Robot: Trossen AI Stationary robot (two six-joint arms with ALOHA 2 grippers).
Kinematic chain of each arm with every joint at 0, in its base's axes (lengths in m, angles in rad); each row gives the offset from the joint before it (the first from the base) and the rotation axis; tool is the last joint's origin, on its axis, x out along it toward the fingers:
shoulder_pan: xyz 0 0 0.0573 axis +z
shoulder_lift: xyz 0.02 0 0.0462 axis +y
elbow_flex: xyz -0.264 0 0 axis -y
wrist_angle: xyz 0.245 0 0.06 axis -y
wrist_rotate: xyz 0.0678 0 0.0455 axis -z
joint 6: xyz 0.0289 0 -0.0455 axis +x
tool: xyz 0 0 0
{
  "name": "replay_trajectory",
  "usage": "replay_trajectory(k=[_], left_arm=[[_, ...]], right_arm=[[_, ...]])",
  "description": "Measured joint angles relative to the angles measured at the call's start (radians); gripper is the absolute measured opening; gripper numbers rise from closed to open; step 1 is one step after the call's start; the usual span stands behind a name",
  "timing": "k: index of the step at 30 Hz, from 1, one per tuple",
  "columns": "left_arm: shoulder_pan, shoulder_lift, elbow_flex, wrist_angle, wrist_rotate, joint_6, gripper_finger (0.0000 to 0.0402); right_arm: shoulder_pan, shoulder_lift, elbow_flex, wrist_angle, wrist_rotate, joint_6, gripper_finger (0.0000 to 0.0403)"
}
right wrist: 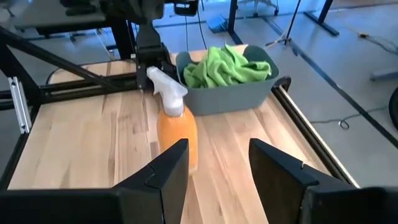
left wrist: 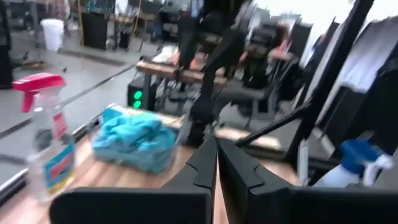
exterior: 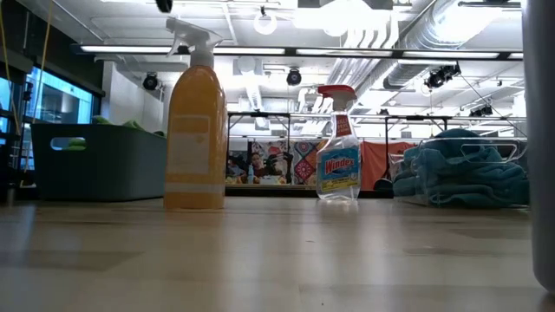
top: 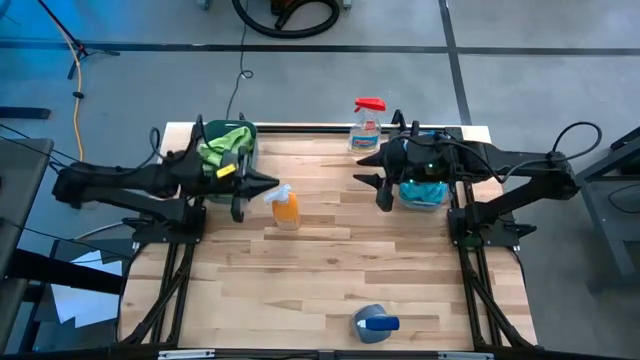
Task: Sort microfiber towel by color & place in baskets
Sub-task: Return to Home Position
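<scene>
Heaped in the dark teal basket (right wrist: 231,99) at the far left: green towels (right wrist: 227,65). Piled in the clear basket (top: 421,206) at the right: blue towels (exterior: 460,169). No towel seen loose on the table (top: 330,270), so sorting judged done and the step in hand read as the return to rest. Calls next for drawing both arms back and up, clear of the basket rims and of the orange spray bottle (top: 285,208) standing just right of the left arm's fingertips. Little to go wrong beyond a knocked bottle.

As for the left gripper (top: 268,184): just off the teal basket's near right corner, fingers pressed together to a bare slit, holding nothing, touching nothing. As for the right gripper (right wrist: 217,149): just left of the clear basket, fingers partly open, empty, hanging above the boards.

Farther out: Windex bottle (top: 367,125) upright at the far edge, near the clear basket; blue-capped bottle (top: 375,322) standing upright at the near edge, well apart from all else.
</scene>
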Motion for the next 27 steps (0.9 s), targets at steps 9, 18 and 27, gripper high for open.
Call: replay_trajectory(k=[9,18,27], left_arm=[[-0.076,-0.117,-0.199,0.222,-0.053,-0.051,0.0001],[-0.101,-0.246,-0.394,0.382,-0.1,-0.049,0.0],[-0.101,-0.371,-0.623,0.565,-0.12,-0.115,0.0]], right_arm=[[0.0,0.0,0.0,-0.048,-0.009,0.04,0.0148],[0.002,-0.026,0.0,-0.066,-0.112,0.116,0.0011],[0.04,-0.061,0.0,-0.132,-0.126,0.224,0.0004]])
